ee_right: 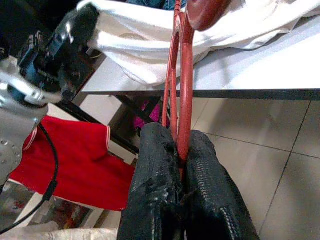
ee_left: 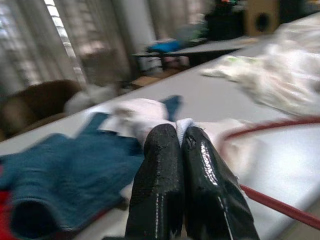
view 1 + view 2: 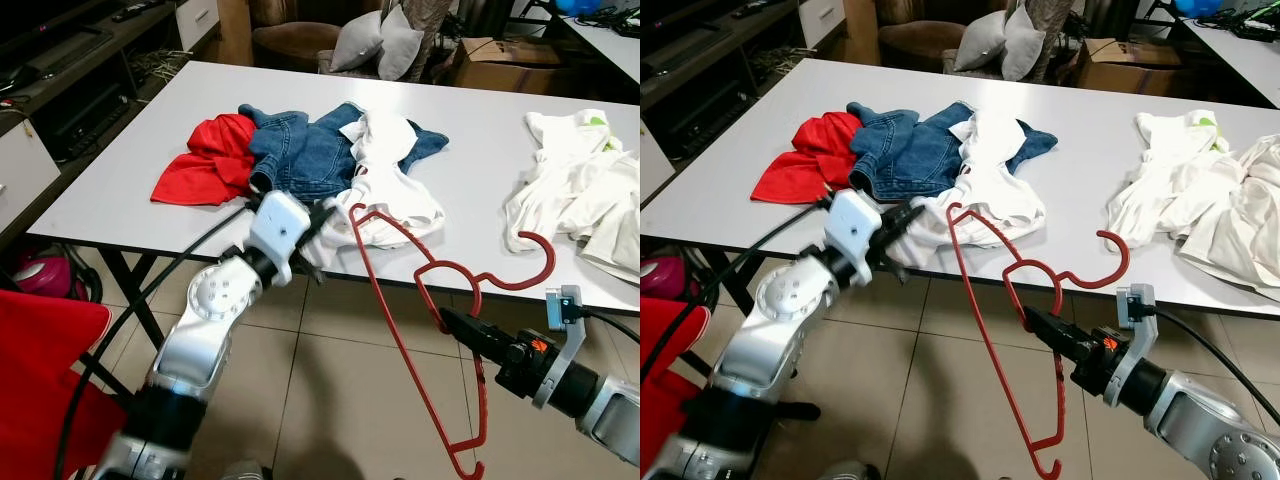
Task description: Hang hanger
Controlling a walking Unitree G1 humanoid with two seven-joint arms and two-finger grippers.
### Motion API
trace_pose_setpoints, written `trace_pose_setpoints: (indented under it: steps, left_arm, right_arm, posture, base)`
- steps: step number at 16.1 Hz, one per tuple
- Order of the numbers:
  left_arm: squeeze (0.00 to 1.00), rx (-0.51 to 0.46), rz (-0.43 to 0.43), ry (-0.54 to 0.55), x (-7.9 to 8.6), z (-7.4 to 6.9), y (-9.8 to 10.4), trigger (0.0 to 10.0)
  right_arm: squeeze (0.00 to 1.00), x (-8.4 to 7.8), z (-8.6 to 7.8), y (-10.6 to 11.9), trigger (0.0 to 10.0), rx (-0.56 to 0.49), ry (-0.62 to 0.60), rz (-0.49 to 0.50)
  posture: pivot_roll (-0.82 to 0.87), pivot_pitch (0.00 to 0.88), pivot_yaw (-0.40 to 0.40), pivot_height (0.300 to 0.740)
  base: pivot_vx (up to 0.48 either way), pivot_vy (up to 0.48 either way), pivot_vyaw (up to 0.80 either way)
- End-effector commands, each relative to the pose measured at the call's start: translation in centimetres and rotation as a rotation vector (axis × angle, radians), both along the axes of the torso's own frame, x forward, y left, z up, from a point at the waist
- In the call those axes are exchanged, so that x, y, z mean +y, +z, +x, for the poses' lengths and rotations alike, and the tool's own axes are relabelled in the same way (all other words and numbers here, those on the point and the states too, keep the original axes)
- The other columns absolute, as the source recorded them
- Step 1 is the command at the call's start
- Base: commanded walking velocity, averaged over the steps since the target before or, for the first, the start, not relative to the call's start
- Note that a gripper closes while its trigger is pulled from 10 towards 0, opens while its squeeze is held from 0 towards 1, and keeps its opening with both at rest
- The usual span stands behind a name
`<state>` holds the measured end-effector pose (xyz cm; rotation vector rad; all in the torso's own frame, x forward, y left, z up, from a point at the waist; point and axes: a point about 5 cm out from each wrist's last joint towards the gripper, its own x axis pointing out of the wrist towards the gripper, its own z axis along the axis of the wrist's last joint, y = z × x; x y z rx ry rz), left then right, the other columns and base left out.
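Tiled floor nearest; my right pincer [image 3: 447,318] is clamped on the red hanger [image 3: 400,330], held off the counter [image 3: 480,140] edge. Left pincer [image 3: 322,222] pinches the white shirt [image 3: 385,185]. Dressing step, I judge; next, feed hanger into shirt

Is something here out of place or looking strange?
Yes. The red hanger hangs tilted in the air off the table edge, held by the right gripper. A white shirt droops over that edge, pinched by the left gripper. Clothes lie in crumpled heaps, not folded.
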<state>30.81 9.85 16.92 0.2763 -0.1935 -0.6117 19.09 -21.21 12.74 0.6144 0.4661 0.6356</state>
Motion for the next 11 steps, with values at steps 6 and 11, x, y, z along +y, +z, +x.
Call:
trace_pose_setpoints:
  steps: [6,11]
  left_arm:
    - [0.00,-0.003,-0.035,0.065,-0.1,1.6,0.9,0.0]
    - [0.00,-0.039,-0.079,-0.012,-0.6,0.8,1.5,0.0]
  right_arm:
    - [0.00,-0.2,-0.9,1.3,10.0,-0.085,-0.006,0.028]
    - [0.00,0.0,-0.4,0.4,10.0,-0.040,0.020,0.019]
  posture:
    - [-0.06,0.007,0.004,0.740]
    - [-0.04,0.006,-0.014,0.740]
  base:
    - [0.000,0.000,0.00]
    - [0.000,0.000,0.00]
